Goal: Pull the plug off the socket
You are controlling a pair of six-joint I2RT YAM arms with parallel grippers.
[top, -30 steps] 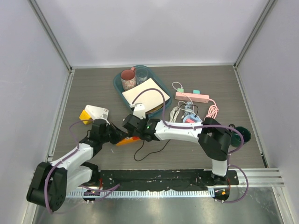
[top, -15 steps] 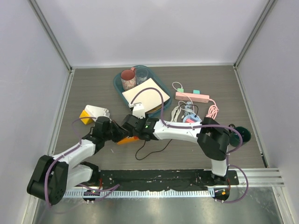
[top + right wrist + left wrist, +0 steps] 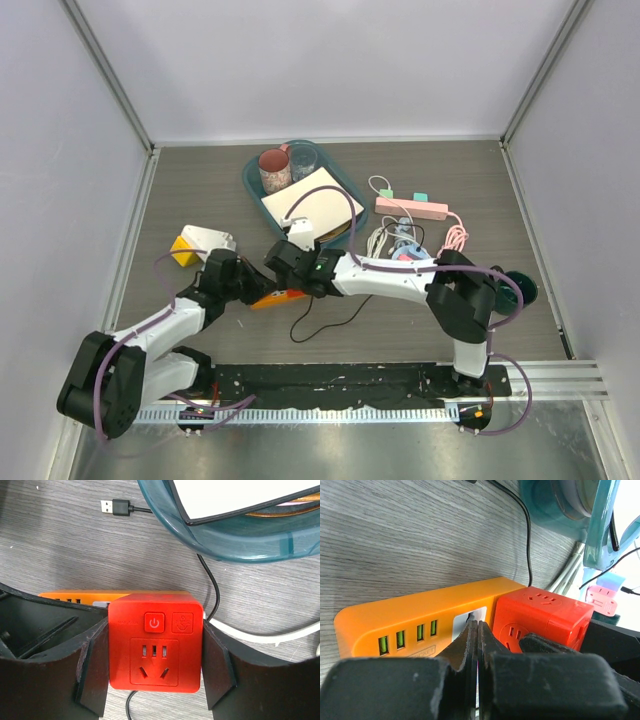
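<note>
An orange power strip (image 3: 415, 617) lies on the table, and it shows as an orange sliver between the two grippers in the top view (image 3: 268, 298). A red cube plug (image 3: 155, 645) with a power button sits in the strip's right end (image 3: 542, 615). My right gripper (image 3: 155, 667) is shut on the red cube, one finger on each side. My left gripper (image 3: 477, 630) is shut, its joined tips resting on the strip's white socket face just left of the cube. In the top view the two grippers, left (image 3: 243, 285) and right (image 3: 292, 274), meet over the strip.
A teal tray (image 3: 254, 185) with a mug, a glass and a paper pad stands behind the strip. A pink power strip (image 3: 411, 208) and coiled white cables lie at the right. A yellow-and-white object (image 3: 196, 243) lies at the left. A black cable (image 3: 320, 325) and a USB plug (image 3: 114, 507) lie nearby.
My left gripper has stayed at the orange strip beside the red cube. My right gripper has stayed on the cube, shifting slightly away from me.
</note>
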